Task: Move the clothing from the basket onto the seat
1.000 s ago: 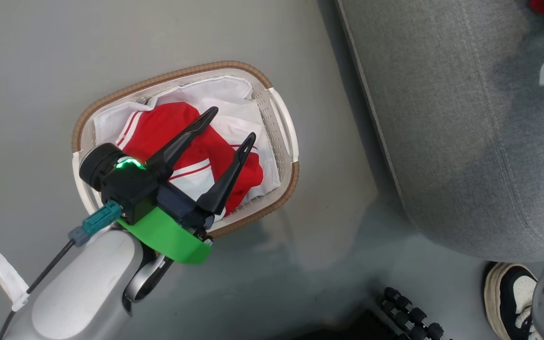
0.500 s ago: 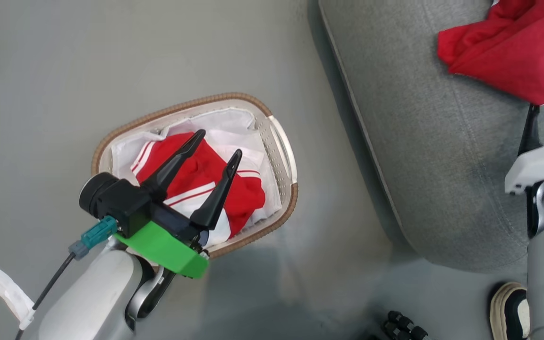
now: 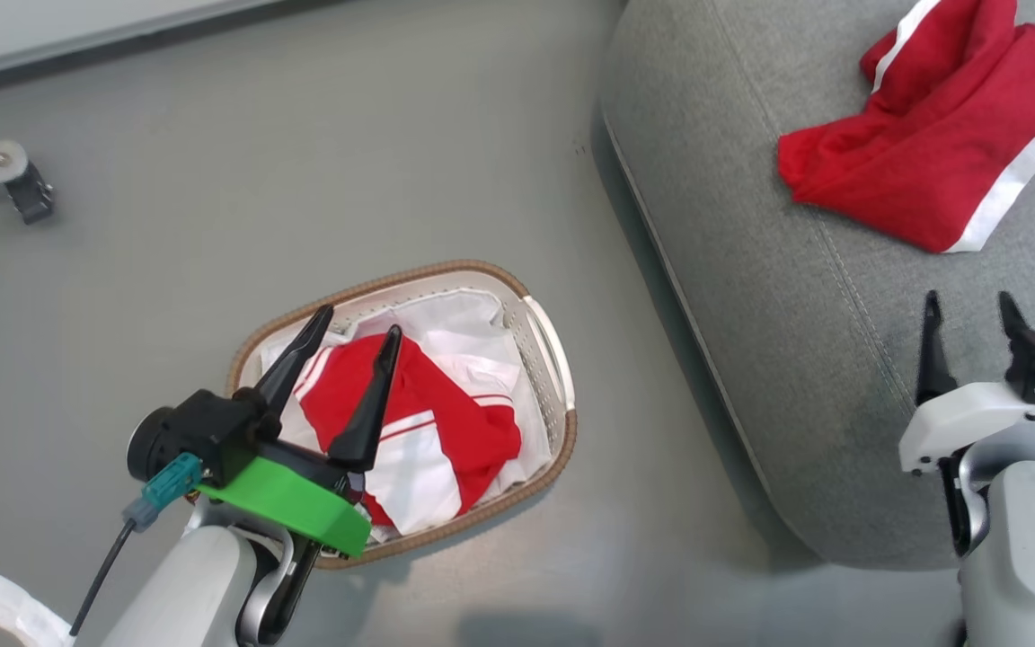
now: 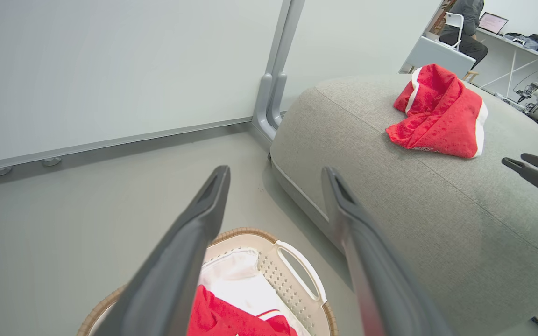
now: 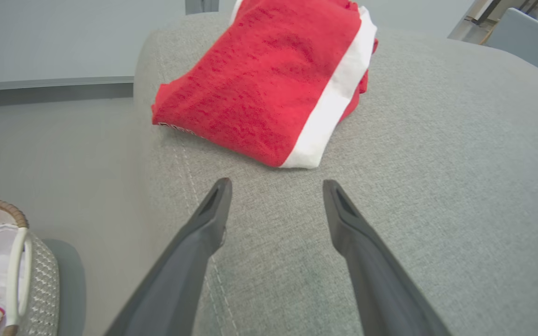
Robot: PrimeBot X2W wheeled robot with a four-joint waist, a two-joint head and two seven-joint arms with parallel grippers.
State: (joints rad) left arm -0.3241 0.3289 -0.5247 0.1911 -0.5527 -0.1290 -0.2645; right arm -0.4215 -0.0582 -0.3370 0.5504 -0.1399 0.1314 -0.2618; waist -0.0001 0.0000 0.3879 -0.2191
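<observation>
One red garment with white stripes (image 3: pixel 428 427) lies crumpled in the white basket (image 3: pixel 543 355) on a white liner sheet (image 3: pixel 455 328). My left gripper (image 3: pixel 358 322) hangs open above the basket's left part, holding nothing. A second red garment with white trim (image 3: pixel 922 153) rests on the grey seat (image 3: pixel 796 296); it is also in the left wrist view (image 4: pixel 437 116) and the right wrist view (image 5: pixel 269 88). My right gripper (image 3: pixel 968 305) is open over the seat, just short of that garment, with nothing between its fingers (image 5: pixel 213 219).
Grey floor surrounds the basket. A metal frame foot with a caster (image 3: pixel 5 175) stands at the far left. A pale wall panel and post (image 4: pixel 273 88) run behind the seat. A person sits at a desk (image 4: pixel 470 23) far off.
The head camera has tilted, so the whole scene slid down and the garment on the seat came fully into view. My left gripper sits further left over the basket; the right gripper now shows.
</observation>
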